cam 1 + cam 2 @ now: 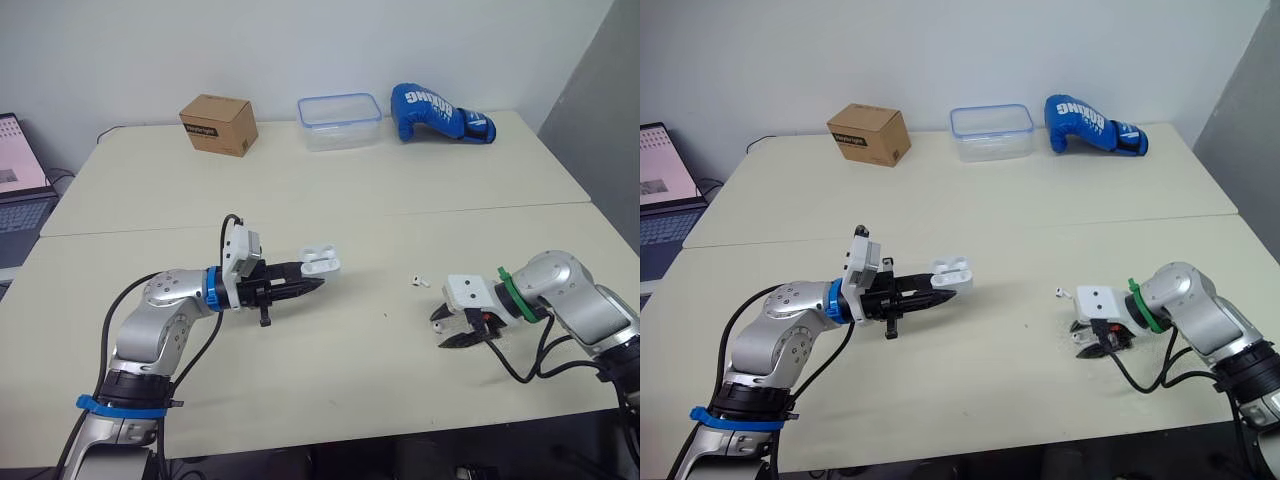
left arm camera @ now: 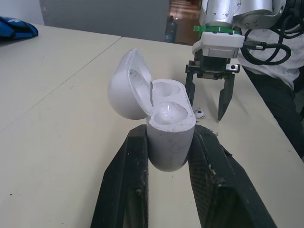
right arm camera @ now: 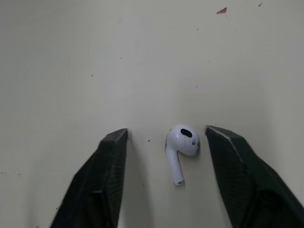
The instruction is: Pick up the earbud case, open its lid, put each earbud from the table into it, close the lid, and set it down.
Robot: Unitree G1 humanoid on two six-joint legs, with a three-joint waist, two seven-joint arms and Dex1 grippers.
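Left gripper (image 1: 308, 276) was clamped on the earbud case (image 2: 168, 128), one black finger pressed on each side of its lower body, holding it up off the surface (image 1: 330, 390). Case lid (image 2: 124, 90) was swung open and tipped back, both inner wells facing up. Right gripper (image 3: 164, 135) was down at the surface, well to the right of the case, fingers spread apart and holding nothing. One earbud (image 3: 182, 147) lay flat on the surface between those two fingers, closer to one finger than the other; can't tell if it touched. Second earbud (image 1: 418, 281) lay on the surface between the case and the right gripper, apart from both. Far behind the case, along the back of the surface: cardboard box (image 1: 218, 124), clear plastic container (image 1: 340, 121) with a blue rim, blue boxing glove (image 1: 440, 113). Laptop (image 1: 20, 170) sat off the surface, far left of the case.
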